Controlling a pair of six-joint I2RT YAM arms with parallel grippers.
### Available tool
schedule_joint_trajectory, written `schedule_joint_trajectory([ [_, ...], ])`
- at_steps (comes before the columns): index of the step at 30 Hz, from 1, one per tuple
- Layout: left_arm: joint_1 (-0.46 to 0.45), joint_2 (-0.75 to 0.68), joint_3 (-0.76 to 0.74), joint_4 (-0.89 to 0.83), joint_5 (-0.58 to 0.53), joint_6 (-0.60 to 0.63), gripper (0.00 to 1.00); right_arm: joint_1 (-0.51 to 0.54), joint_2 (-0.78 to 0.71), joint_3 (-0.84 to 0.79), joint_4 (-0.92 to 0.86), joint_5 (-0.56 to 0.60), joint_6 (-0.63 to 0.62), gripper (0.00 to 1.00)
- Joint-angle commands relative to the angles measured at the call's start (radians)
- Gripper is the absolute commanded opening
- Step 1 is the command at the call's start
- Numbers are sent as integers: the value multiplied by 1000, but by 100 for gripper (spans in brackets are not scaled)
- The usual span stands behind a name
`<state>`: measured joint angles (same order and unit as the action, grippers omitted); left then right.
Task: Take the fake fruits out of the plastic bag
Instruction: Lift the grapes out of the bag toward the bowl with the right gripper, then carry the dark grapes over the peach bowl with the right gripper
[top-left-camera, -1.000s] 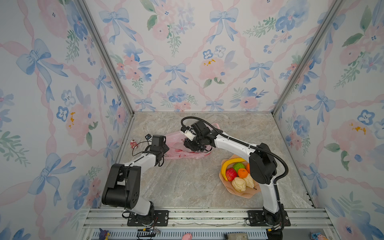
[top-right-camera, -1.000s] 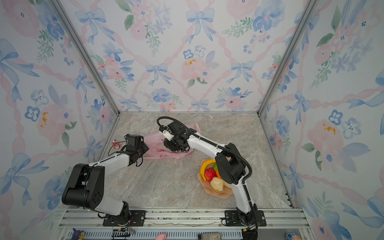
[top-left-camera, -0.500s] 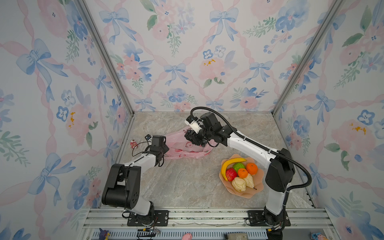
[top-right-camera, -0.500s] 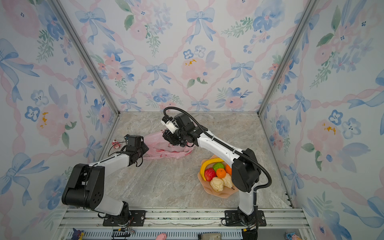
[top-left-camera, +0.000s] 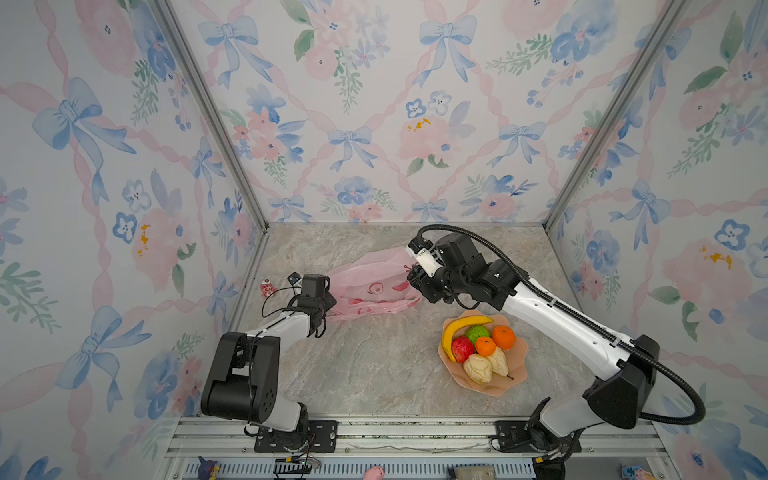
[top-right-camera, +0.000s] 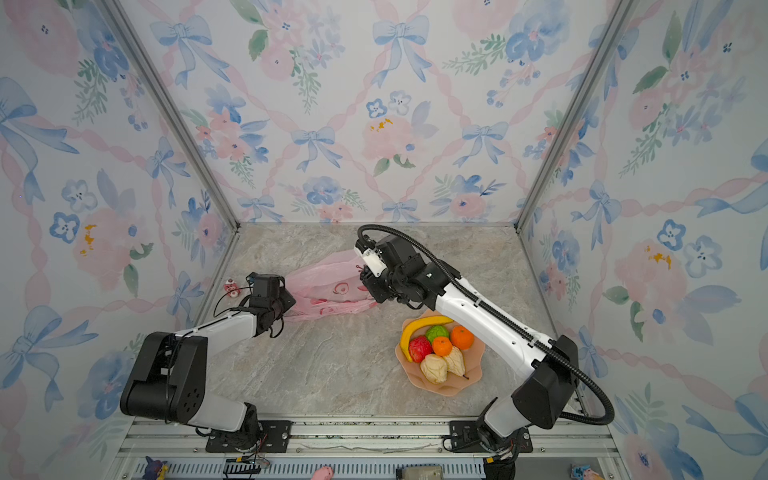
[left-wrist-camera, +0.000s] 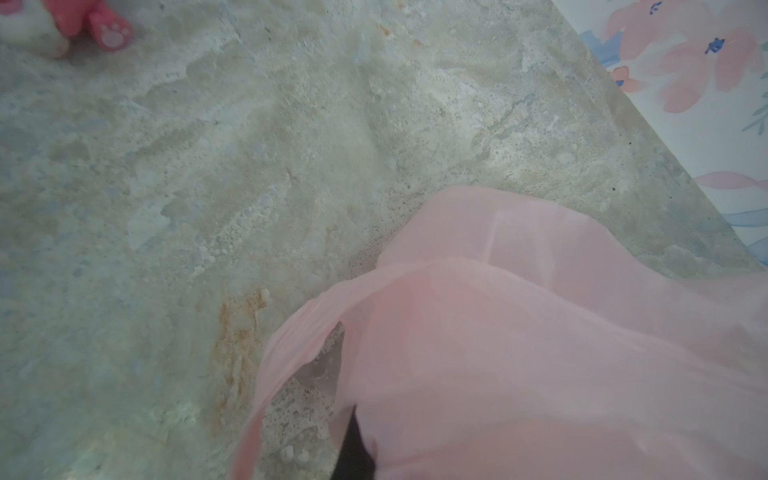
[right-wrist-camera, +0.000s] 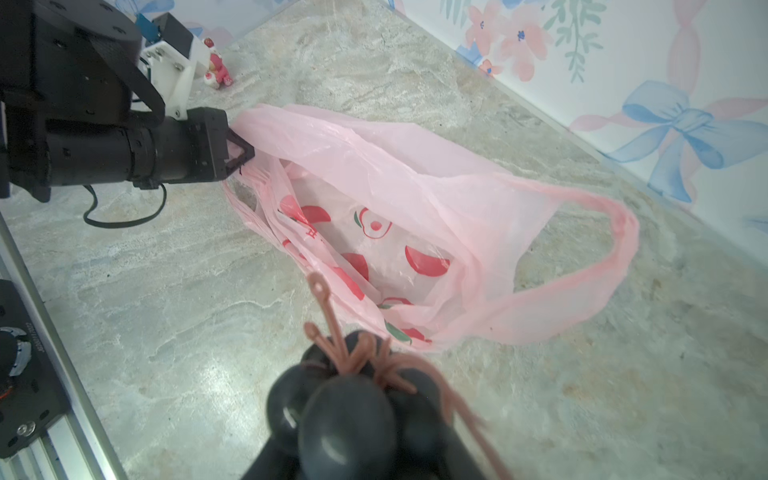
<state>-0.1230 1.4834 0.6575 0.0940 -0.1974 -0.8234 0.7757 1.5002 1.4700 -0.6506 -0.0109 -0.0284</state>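
Fake fruits (top-left-camera: 478, 347) number seven on the peach plate (top-left-camera: 513, 384) in both top views: a banana, a green fruit, two oranges, a red fruit and two pears. The plate lies on the worktop (top-left-camera: 374, 365) nearer the arm bases than the right claw (top-left-camera: 415, 277), near that arm's forearm. The right claw sits at one end of the plastic bag (top-left-camera: 370, 286). The left claw (top-left-camera: 328, 302) touches the opposite end. A small figurine (top-left-camera: 266, 286) stands near the left claw, apart from the bag.

Left wrist view: pink bag film covers the area directly ahead of the left claw. The jaws are hidden beneath it, save for one dark tip.

Right wrist view: the right claw is closed partway on the dark grape bunch (right-wrist-camera: 349, 411), and the reddish stalk cord (right-wrist-camera: 332, 328) points forward from the claw. The bag lies on the worktop just ahead of this claw with one handle loop (right-wrist-camera: 619, 232) spread to the side. Only printed fruit shows through the film. The left claw is pinched fully together on the far end of the bag.

Step in hand, as judged: transfer of the grape bunch, apparently the last fruit, to the plate.

1. Maintain the grip on the berries, not on the cord.
2. Carry the bunch to the plate, keeping the cord clear of the film and the handle loop. A snag would drag the bag.
3. Hold the bag with the left claw during the move.
4. Lower the bunch onto a free part of the plate, clear of the rounder fruits, which may roll if nudged.
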Motion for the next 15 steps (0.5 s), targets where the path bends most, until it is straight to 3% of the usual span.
schedule_joint_trajectory([
  [1, 11, -22, -23, 32, 20, 34, 0, 16, -65, -64, -120, 76, 38, 37],
  [15, 11, -6, -29, 56, 46, 48, 0, 98, -232, -232, -270, 184, 137, 37],
])
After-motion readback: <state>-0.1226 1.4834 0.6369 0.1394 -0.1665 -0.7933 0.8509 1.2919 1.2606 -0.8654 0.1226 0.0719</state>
